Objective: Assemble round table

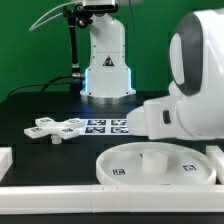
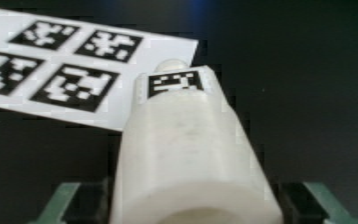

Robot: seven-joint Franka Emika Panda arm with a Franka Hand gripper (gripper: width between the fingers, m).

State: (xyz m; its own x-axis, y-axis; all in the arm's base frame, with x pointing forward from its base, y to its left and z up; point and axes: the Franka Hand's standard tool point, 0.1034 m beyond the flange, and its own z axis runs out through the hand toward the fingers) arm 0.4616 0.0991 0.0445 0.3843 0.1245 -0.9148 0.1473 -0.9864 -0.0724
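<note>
The large rimmed disc [image 1: 150, 163] with its central hub lies flat at the front of the table. The flat lobed cross piece [image 1: 55, 128] lies at the exterior view's left. The short cylindrical post [image 2: 185, 140] fills the wrist view, a square tag near its far end, and its far end overlaps a corner of the marker board [image 2: 69, 65]. My gripper [image 2: 190, 200] is shut on the post, with a finger [image 2: 60, 200] on each side. In the exterior view the arm's white wrist [image 1: 165, 115] hides the gripper and the post.
The marker board [image 1: 105, 125] lies right of the cross piece. White rails [image 1: 60, 190] edge the front and sides of the black surface. The arm's base [image 1: 105, 65] stands at the back. The arm's big white link [image 1: 195, 60] fills the exterior view's right.
</note>
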